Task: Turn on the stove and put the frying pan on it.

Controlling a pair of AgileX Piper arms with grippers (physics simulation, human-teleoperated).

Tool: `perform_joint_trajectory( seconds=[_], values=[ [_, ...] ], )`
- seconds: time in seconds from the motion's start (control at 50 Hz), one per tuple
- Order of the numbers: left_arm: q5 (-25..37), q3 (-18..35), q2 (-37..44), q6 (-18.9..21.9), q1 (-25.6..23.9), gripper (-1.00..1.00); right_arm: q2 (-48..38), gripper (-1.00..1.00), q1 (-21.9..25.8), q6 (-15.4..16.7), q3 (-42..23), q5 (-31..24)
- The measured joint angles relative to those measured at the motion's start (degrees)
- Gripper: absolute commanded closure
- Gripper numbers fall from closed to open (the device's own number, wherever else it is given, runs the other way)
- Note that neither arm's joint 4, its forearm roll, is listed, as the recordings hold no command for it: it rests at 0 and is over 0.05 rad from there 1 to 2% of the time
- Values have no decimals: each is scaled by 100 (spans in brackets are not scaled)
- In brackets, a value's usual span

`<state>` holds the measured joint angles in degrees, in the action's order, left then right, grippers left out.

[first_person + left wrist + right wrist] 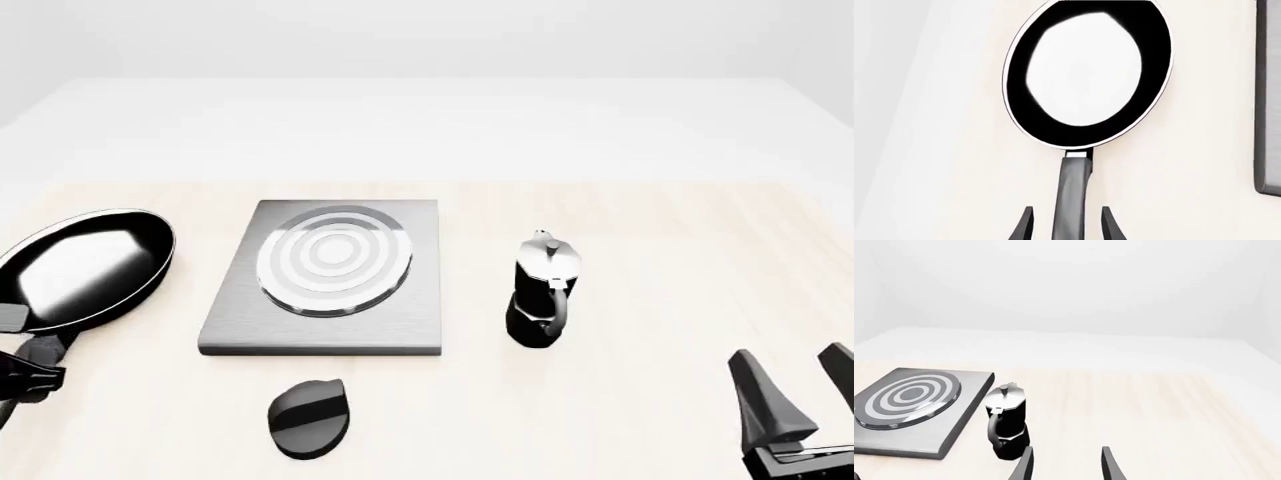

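The frying pan (88, 266), glossy black with a thin pale rim, lies on the table left of the stove (327, 278); its dark handle (1074, 195) points back toward my left arm. My left gripper (1067, 226) is open, one finger on each side of the handle with a small gap showing at both. In the front view the left gripper (20, 348) sits at the left edge. The stove is a grey slab with silver rings, also seen in the right wrist view as the stove (911, 407). My right gripper (797, 395) stands open at the front right, holding nothing.
A black-and-silver moka pot (545, 292) stands upright right of the stove, and appears as the moka pot (1006, 421) in the right wrist view. A small black oval knob (310, 417) lies in front of the stove. The stove's edge (1269, 100) shows beside the pan.
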<state>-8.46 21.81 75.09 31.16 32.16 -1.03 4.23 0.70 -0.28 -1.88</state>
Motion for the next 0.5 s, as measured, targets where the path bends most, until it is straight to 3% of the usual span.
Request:
perform_joint_trajectory(
  seconds=[0.5],
  values=[
    [-1153, 124, 1536, 285, 265, -100, -135, -100, -70, 24, 24, 74]
  ],
)
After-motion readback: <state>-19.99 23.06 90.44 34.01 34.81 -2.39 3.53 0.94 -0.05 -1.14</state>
